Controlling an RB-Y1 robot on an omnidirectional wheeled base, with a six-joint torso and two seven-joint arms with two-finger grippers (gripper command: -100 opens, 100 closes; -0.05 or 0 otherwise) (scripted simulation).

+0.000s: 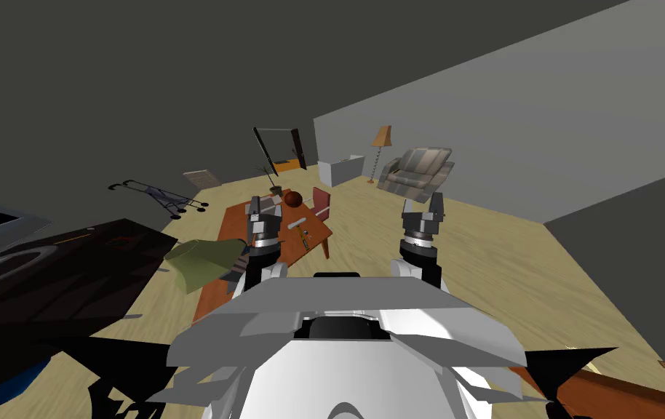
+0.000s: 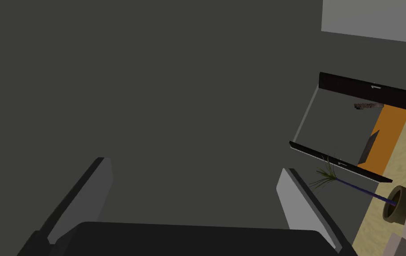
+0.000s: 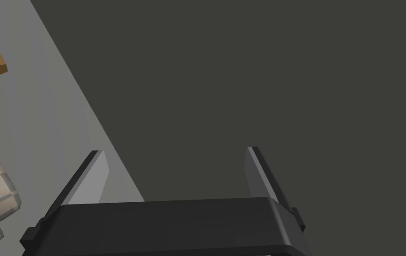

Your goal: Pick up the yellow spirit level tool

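A small yellowish spirit level [image 1: 302, 231] lies on the low orange-brown table [image 1: 233, 218] ahead of me, near its right side. My left gripper [image 1: 266, 207] is raised in front of the table, just left of the tool and well above it; its fingers [image 2: 102, 178] stand open with nothing between them. My right gripper [image 1: 423, 206] is held up at the same height over the wooden floor to the right of the table, open and empty [image 3: 174, 151].
A brown ball [image 1: 293, 198], a red chair [image 1: 321, 204] and a potted plant [image 2: 397, 206] stand at the table's far end. An olive lampshade stands at its near left. A dark cabinet [image 1: 54, 269] stands left, a stroller [image 1: 160, 195] beyond, an armchair [image 1: 418, 172] and floor lamp [image 1: 380, 138] far right.
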